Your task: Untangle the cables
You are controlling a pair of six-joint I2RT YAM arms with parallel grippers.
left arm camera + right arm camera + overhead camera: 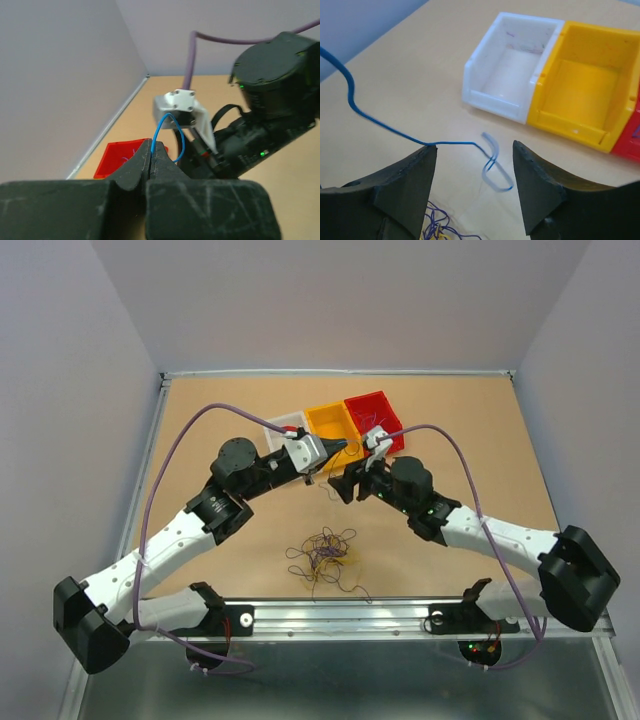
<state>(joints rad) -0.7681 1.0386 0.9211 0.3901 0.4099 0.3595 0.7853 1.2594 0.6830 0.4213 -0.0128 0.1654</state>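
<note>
Left wrist view: the left hand [151, 145] is pinched tight on a blue wire [183, 142], which arches up out of the fingertips in a small loop and curves back down. Just past those fingertips stands the right arm [270, 100], and lower, off to one side of the hand, lies a red bin [122, 157].

In the right wrist view the right hand [474, 145] stands wide, gripping nothing. The blue wire rests against the tip of one finger [410, 185], crosses part of the gap between the two, and ends in a blurred curl above the table [395, 65]. Ahead of this hand sit a white bin [495, 100], a yellow bin [580, 80] and the red bin in a row, touching. Under that same finger, back toward the wrist, a bit of the cables [437, 227] shows in purple and yellow.

From the top external view, the two hands are close together near the bins, the left well above the right, and the cables lie behind them on the table, toward the arm bases, touched by neither.
</note>
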